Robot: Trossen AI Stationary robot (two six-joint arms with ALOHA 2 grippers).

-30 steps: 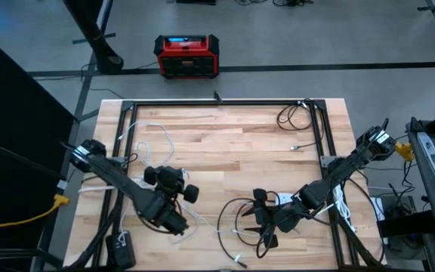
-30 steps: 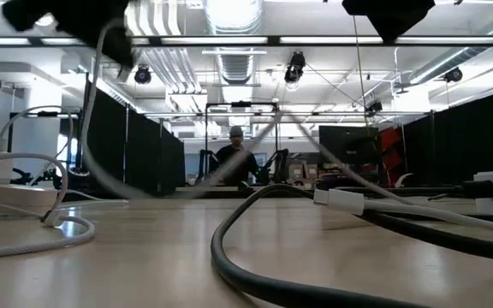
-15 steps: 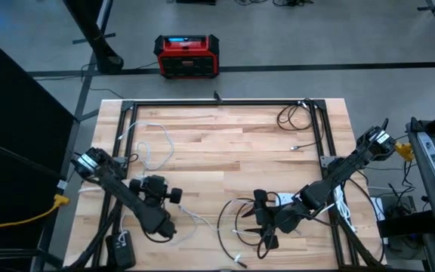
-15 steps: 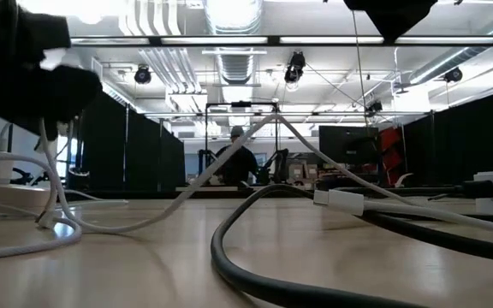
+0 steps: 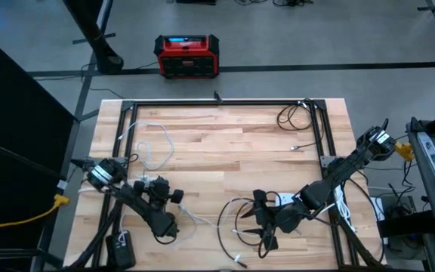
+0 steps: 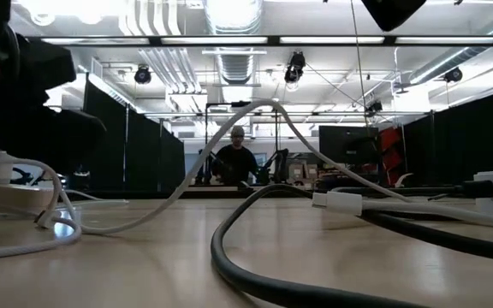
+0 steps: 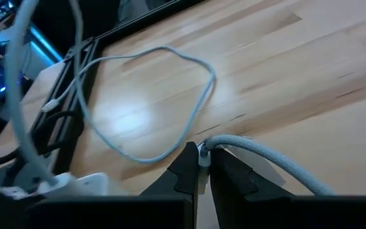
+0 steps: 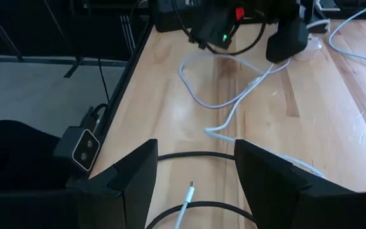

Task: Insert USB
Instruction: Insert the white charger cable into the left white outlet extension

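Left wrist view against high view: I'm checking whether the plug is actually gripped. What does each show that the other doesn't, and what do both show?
Only the left wrist view shows the left gripper shut on the white cable's plug end, with the grey braided cable running off it.

Only the high view shows the right gripper open over the black cable loop, plus the red box on the floor.

Both show the wooden table and the looped white cable.

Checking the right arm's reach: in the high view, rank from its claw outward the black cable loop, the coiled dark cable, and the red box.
1. Black cable loop, beside the right claw.
2. Coiled dark cable, far right table corner.
3. Red box, on the floor beyond the table.
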